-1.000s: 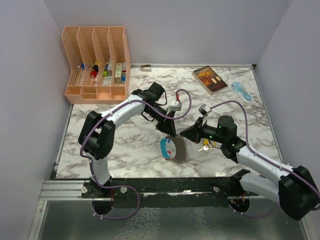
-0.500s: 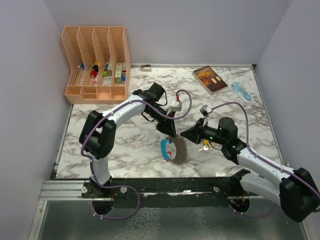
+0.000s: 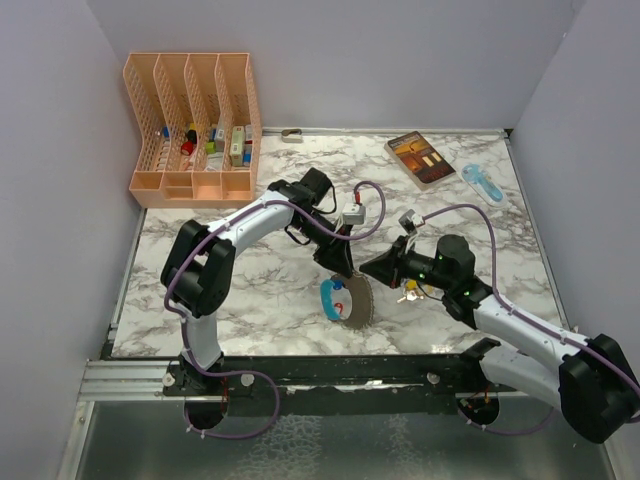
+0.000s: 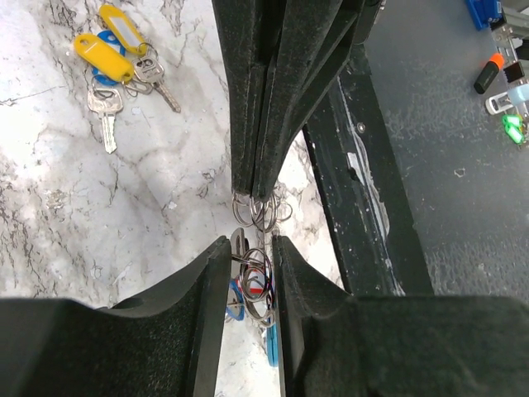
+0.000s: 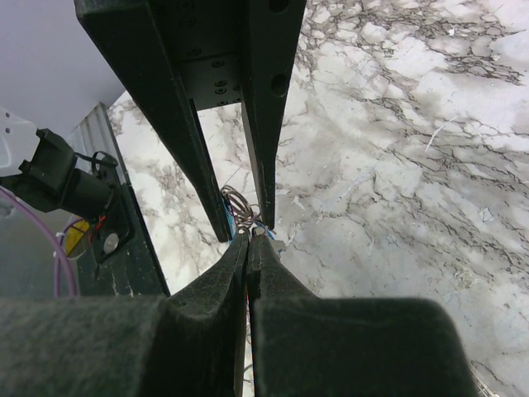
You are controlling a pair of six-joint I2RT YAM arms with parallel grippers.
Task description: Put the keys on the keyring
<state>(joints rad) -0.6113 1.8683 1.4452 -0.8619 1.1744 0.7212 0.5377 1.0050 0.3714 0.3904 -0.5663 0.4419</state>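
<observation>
Near centre, one keyring [image 3: 350, 300] (two loose keys [image 4: 101, 103]).

A white tabletop [image 3: 250, 290] veined with grey marble stands enclosed on three sides by plain pale-lavender walls [image 3: 400, 60]. A black rail [image 3: 330, 368] runs along its near edge, above a dull grey metal floor [image 3: 330, 445]. The light is soft and even.

Bright even light, soft faint shadows.

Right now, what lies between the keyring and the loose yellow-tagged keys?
Between keyring and yellow-tagged keys, only bare marble table, shown in the left wrist view.
</observation>
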